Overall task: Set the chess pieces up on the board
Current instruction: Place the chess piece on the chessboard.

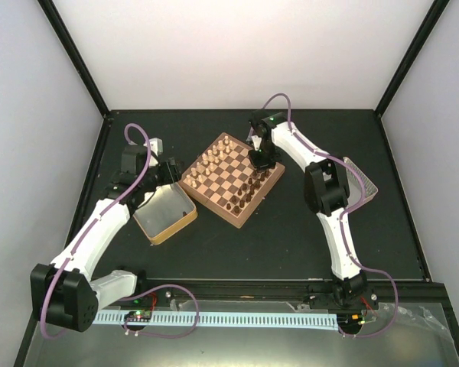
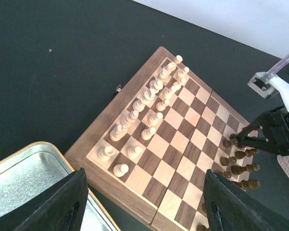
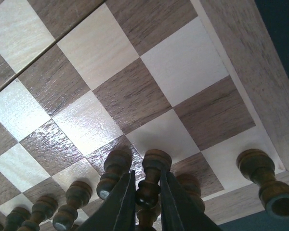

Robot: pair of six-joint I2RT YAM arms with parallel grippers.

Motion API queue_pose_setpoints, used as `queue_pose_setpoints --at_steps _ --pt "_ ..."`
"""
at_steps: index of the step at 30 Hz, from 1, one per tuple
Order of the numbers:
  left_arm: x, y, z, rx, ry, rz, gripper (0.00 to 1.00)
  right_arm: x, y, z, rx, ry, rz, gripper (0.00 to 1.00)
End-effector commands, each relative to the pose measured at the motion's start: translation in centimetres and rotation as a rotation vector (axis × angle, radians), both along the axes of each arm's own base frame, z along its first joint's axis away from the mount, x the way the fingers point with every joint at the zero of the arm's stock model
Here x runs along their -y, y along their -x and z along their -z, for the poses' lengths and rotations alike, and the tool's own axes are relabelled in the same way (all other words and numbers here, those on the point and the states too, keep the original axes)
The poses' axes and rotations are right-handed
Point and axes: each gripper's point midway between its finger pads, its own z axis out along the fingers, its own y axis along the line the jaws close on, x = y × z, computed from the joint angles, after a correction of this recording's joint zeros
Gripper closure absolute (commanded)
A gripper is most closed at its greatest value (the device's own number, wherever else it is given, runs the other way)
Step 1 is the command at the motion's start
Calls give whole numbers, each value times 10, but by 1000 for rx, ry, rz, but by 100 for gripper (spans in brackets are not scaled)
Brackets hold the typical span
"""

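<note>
Left wrist view: left hand (image 2: 145, 174) hangs wide open and empty, just left of the board (image 2: 111, 179). Farther right, right hand (image 3: 147, 175) pinches a dark piece (image 3: 155, 159) among crowded neighbours (image 3: 113, 168) by the right rim. A skewed release or lift would likely topple them.

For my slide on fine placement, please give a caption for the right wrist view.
Right hand grips one dark chessman near the board's wooden rim.

Dark brown wooden chess pieces (image 3: 77, 199): several cropped at the right wrist view's lower edge; kinds too small to tell from above. One such piece (image 3: 155, 161) between the right claw (image 3: 147, 175) fingers: base visible, contact unclear. Shallow silver metal tray (image 2: 24, 180): cropped, left wrist view.
</note>
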Motion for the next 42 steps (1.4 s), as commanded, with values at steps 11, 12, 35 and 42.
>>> queue_pose_setpoints --at_steps 11,12,35,42 --pt "1 -6 -3 26 3 8 32 -4 -17 -21 92 -10 28 82" --pt "1 -6 -2 23 3 9 32 -4 -17 -21 93 -8 30 82" --pt "1 -5 1 16 5 5 32 -4 -23 -30 146 -18 38 83" --pt "-2 -6 6 -9 11 -25 32 -3 -29 -51 214 -38 61 82"
